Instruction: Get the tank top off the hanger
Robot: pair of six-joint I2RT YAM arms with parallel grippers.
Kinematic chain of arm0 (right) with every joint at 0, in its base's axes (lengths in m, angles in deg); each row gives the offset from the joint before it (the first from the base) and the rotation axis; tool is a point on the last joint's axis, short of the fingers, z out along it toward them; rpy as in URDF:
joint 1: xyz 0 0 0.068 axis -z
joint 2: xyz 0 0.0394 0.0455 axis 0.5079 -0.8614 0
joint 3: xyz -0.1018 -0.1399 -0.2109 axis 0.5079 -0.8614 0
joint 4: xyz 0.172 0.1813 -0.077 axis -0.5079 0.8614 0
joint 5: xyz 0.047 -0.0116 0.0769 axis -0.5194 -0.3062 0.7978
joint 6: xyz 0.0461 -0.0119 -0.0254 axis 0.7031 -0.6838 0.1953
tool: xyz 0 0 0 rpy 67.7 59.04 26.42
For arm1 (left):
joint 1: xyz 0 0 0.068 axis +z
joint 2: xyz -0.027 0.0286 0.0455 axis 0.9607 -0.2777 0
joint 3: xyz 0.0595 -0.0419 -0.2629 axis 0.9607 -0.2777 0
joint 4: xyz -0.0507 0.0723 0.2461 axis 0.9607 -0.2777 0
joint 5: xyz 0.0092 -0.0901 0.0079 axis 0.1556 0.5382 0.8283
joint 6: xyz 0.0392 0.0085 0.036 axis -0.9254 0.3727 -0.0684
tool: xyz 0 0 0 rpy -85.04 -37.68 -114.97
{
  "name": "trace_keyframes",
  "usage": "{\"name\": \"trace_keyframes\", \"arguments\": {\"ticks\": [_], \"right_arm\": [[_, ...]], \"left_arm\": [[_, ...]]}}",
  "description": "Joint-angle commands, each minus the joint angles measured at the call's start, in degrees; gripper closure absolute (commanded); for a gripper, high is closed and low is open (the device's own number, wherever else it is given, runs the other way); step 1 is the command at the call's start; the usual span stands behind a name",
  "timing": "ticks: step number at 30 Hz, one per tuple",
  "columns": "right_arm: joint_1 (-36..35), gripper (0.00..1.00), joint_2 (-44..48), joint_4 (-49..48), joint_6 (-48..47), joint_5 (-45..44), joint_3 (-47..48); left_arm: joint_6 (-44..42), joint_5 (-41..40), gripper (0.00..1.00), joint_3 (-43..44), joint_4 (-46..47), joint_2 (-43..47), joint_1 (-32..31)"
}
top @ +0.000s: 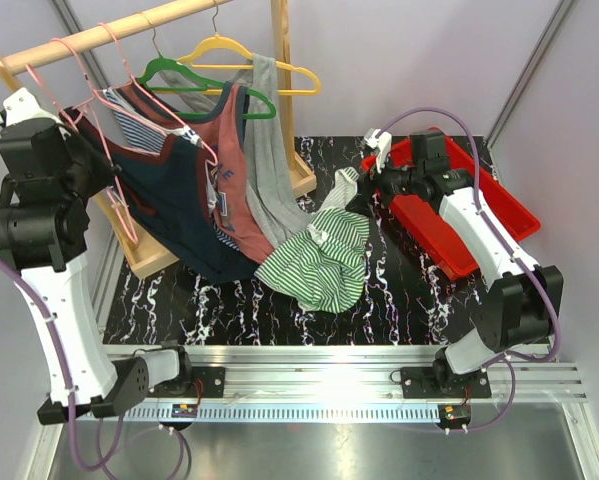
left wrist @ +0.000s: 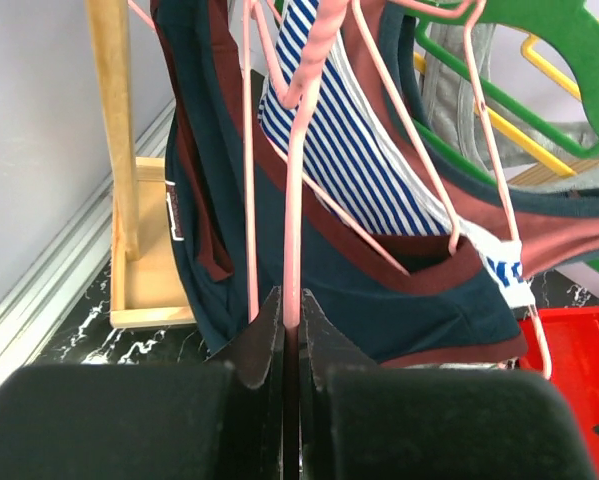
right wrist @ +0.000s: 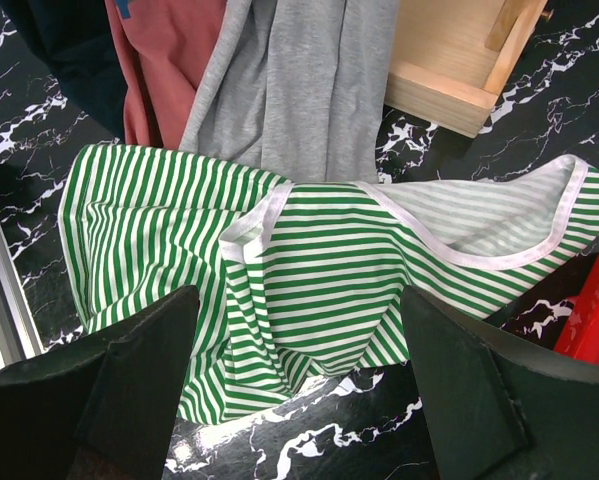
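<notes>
The pale wooden garment rack [top: 109,32] stood at the back left of the black marbled tabletop [top: 399,300]. Along its rail hung, left to right, a pink wire hanger [left wrist: 294,180], a green plastic hanger [top: 174,72] and a yellow plastic hanger [top: 219,47]. A navy maroon-trimmed tank top [top: 179,215] hung below the pink one, with a grey cotton tank top [top: 269,150] to its right. A green-and-white striped tank top [top: 319,255] lay on the tabletop mid-table, between the rack and the red plastic bin [top: 429,225] on the right.

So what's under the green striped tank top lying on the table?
The black marbled tabletop shows around the green striped tank top, so it lies on that. The lower end of the grey top seems to run under its upper edge. Anything else beneath is covered.
</notes>
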Motion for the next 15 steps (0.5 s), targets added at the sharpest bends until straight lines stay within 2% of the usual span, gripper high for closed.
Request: {"name": "trace_keyframes", "arguments": {"ticks": [1, 6, 15], "right_arm": [[0.1, 0.11, 2.0, -0.1, -0.7, 0.8, 2.6], [0.1, 0.11, 1.1, 3.4, -2.4, 0.5, 4.5], [0.1, 0.11, -4.6, 13.3, -5.3, 0.6, 15.2]], "left_arm": [[0.5, 6.9, 1.00, 3.2, 4.0, -1.7, 2.9], [0.7, 4.2, 1.00, 5.9, 3.9, -4.1, 3.4], [-1.1, 0.2, 1.00, 6.8, 5.6, -8.9, 3.6]]}}
